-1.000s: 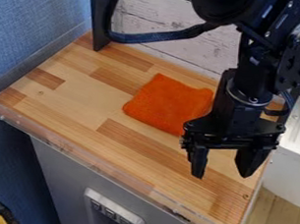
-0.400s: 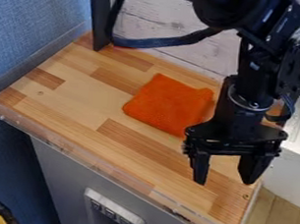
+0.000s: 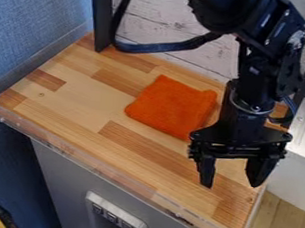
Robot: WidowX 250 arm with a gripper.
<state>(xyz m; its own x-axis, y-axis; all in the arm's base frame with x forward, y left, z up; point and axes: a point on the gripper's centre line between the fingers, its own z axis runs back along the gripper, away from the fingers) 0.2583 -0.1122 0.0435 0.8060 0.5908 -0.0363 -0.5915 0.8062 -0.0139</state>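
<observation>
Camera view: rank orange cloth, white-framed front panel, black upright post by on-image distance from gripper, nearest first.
From the gripper:
1. Orange cloth, upper left of it
2. White-framed panel, lower left, on the front
3. Black post, far upper left

I see a soft orange cloth [image 3: 171, 106] lying flat in a rough square, just toward one o'clock from the wooden counter's [image 3: 76, 97] middle.

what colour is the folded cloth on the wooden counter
The cloth is bright orange; it shows best in the camera view.
</observation>
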